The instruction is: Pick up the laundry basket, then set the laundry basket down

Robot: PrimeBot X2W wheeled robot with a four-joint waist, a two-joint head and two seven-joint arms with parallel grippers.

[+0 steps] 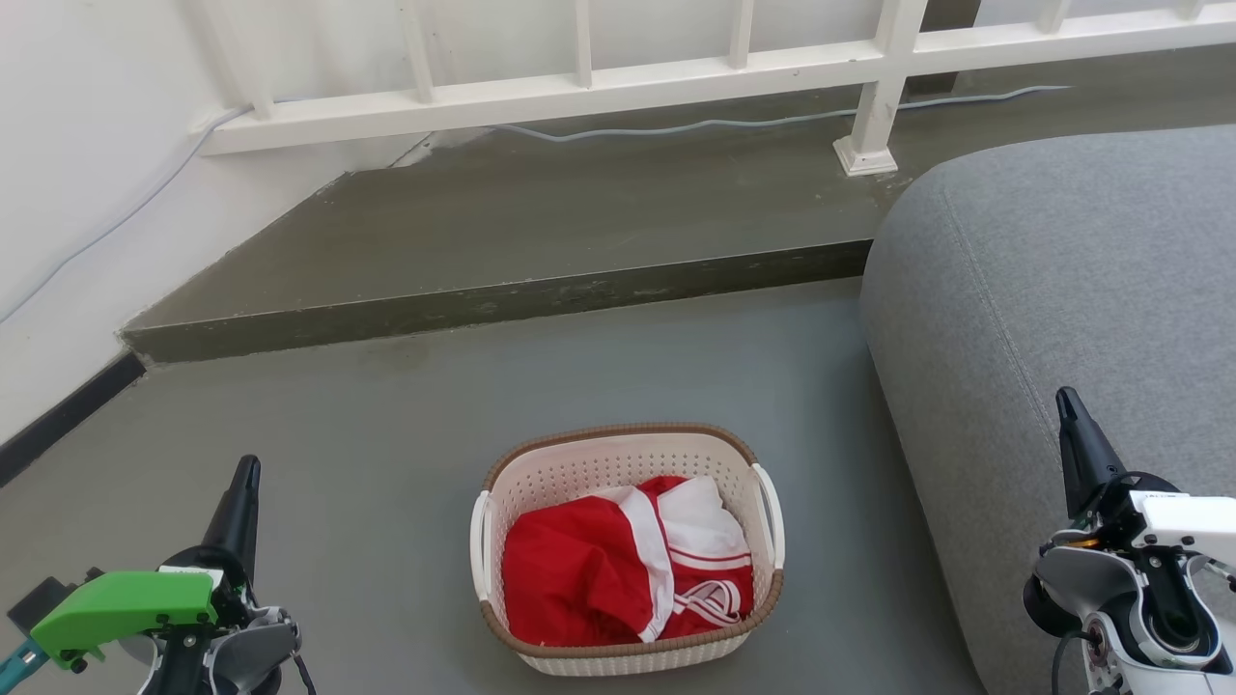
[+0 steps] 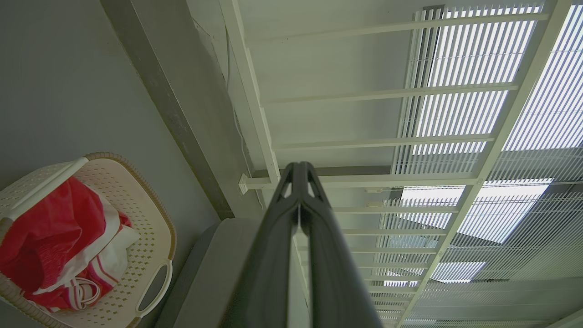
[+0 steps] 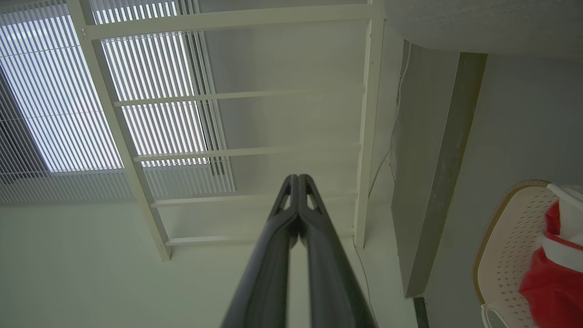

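The laundry basket [image 1: 589, 473], cream-white and perforated with a brown rim and white side handles, stands on the grey floor at the lower middle of the head view. It holds a red and white garment [image 1: 628, 569]. My left gripper [image 1: 246, 468] is shut and empty, to the basket's left and well apart from it. My right gripper [image 1: 1065, 398] is shut and empty too, off to the right in front of the sofa. The left wrist view has the basket [image 2: 150, 218] at lower left of the closed fingers [image 2: 299, 168]. In the right wrist view, the basket [image 3: 505, 241] sits at lower right beside the closed fingers [image 3: 297, 178].
A grey sofa [image 1: 1053, 290] fills the right side close to the basket. A raised concrete step [image 1: 502, 299] crosses behind the basket, with a white railing [image 1: 676, 72] and a cable [image 1: 734, 123] on it. A white wall [image 1: 77, 193] stands at left.
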